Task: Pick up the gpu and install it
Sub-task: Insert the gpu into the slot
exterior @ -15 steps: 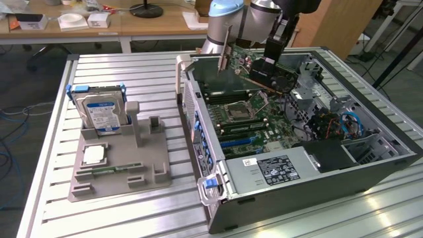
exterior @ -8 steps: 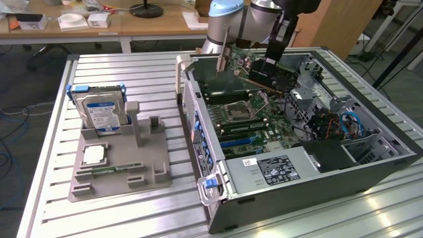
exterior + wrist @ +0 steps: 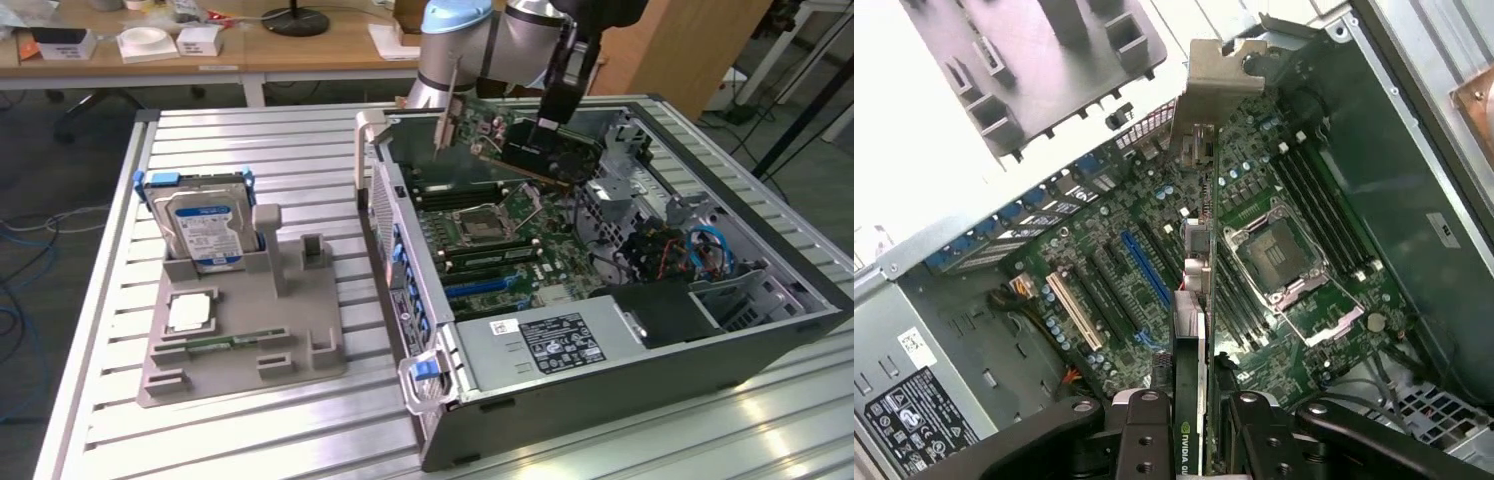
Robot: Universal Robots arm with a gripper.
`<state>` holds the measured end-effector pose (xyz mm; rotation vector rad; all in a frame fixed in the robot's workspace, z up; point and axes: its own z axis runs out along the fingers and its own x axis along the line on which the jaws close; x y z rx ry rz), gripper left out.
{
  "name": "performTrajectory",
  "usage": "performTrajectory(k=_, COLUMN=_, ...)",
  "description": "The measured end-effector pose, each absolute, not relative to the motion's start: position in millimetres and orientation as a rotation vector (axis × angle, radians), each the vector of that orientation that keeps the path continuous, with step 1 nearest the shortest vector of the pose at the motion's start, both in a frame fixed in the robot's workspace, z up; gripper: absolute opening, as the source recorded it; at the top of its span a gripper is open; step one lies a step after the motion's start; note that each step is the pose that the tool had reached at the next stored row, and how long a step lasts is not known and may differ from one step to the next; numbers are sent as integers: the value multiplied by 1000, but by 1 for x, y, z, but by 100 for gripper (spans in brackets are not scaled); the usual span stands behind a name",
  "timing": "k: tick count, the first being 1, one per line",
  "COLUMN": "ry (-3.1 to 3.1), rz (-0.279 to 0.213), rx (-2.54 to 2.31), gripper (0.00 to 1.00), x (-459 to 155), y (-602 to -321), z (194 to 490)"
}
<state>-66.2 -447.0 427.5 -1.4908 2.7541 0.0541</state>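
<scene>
The gpu, a dark card with a silvery end bracket, hangs tilted above the far end of the open computer case. My gripper is shut on it from above. In the wrist view the gpu is seen edge-on, running from between my fingers out to its bracket. My gripper clamps the card's near end. Below it lies the green motherboard with its expansion slots, a blue one and a white one. The card is above the board and touches no slot.
A grey parts holder on the slatted table at the exterior view's left carries a hard drive standing upright. The power supply fills the case's near end. Cables and a drive cage crowd the case's right side.
</scene>
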Motion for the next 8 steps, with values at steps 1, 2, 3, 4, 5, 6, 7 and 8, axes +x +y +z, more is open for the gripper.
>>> performTrajectory(k=1, ry=2747, rz=54, rx=-1505, gripper=26, x=-66, y=-447, z=427)
performTrajectory(k=2, ry=2739, rz=54, rx=-1519, gripper=26, x=-66, y=-447, z=428)
performTrajectory(k=3, ry=2731, rz=54, rx=-1534, gripper=26, x=-66, y=-447, z=427)
performTrajectory(k=4, ry=2723, rz=54, rx=-1548, gripper=26, x=-66, y=-447, z=427)
performTrajectory(k=5, ry=2715, rz=55, rx=-1563, gripper=26, x=-66, y=-447, z=427)
performTrajectory(k=6, ry=2707, rz=55, rx=-1577, gripper=26, x=-66, y=-447, z=427)
performTrajectory(k=7, ry=2699, rz=55, rx=-1591, gripper=26, x=-66, y=-447, z=427)
performTrajectory(k=8, ry=2690, rz=55, rx=-1606, gripper=26, x=-66, y=-447, z=427)
